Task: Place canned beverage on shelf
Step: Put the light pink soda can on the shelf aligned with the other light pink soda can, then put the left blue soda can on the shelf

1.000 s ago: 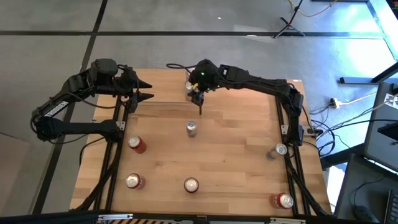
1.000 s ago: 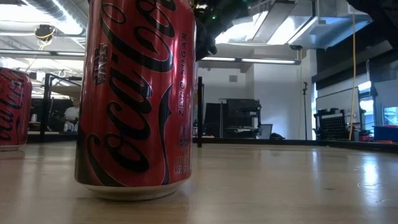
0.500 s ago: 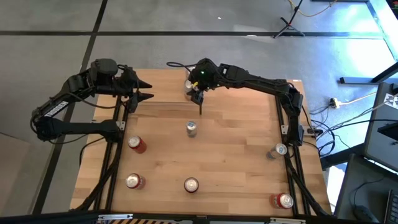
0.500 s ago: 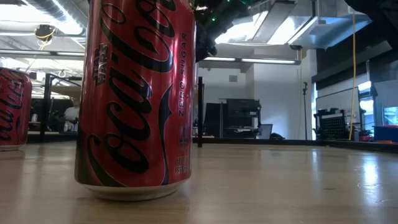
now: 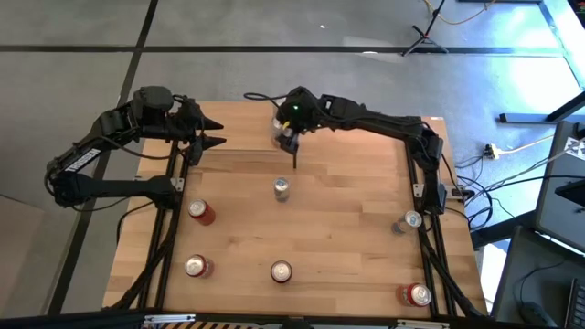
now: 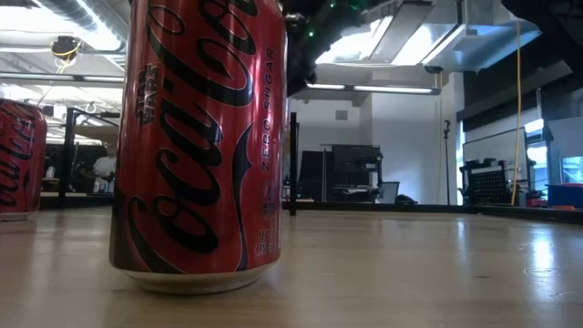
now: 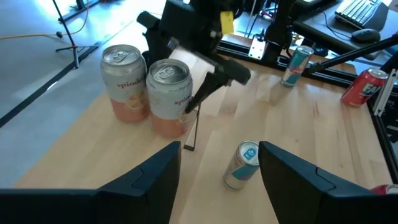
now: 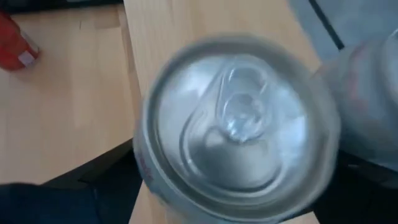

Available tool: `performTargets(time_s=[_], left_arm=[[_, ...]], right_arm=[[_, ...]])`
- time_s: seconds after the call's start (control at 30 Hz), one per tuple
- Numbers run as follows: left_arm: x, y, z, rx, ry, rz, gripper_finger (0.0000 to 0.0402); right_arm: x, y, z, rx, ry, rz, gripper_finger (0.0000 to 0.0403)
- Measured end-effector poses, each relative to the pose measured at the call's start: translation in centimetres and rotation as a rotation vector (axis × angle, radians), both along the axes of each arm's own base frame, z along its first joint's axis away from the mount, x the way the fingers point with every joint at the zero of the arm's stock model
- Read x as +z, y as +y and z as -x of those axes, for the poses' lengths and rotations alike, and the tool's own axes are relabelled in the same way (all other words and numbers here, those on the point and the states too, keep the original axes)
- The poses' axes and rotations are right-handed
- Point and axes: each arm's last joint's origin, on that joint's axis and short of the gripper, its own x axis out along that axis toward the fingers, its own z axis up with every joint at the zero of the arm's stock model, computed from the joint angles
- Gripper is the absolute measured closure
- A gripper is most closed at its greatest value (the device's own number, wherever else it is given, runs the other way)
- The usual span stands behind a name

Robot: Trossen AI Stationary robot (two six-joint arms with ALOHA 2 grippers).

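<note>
While we look from above, our right claw [image 5: 287, 137] sits spread over a pale can [image 7: 169, 96] standing on the shelf [image 7: 93, 143] at upper centre, beside a second can [image 7: 125, 82]. Our left claw [image 5: 216, 133] waits half spread at upper left, pinching nothing, over the bench [image 5: 347, 228].

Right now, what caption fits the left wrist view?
Right gripper open over a can beside another can on the shelf.

I see a pale, matt wooden tabletop [image 5: 347, 210] with visible grain. The red can [image 6: 199, 146] has glossy printed metal sides; the silver can [image 8: 239, 124] shows a smooth, shiny aluminium lid.
</note>
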Motion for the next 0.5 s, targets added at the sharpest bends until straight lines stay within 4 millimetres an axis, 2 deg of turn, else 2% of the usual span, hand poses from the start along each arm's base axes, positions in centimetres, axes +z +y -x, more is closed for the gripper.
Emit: performTargets(time_s=[0.13, 0.3, 0.5], left_arm=[[0.0, 0.0, 0.0, 0.000, -0.001, 0.000, 0.0191], [0.1, 0.1, 0.0, 0.013, -0.010, -0.002, 0.0191], [0.1, 0.1, -0.1, 0.007, -0.007, -0.016, 0.0191]], right_arm=[[1.6, 0.1, 0.2, -0.001, -0.018, 0.014, 0.0029], [4.8, 0.5, 1.4, -0.002, -0.003, 0.012, 0.0035], [9.3, 3.2, 3.8, 0.021, 0.021, -0.018, 0.0042]])
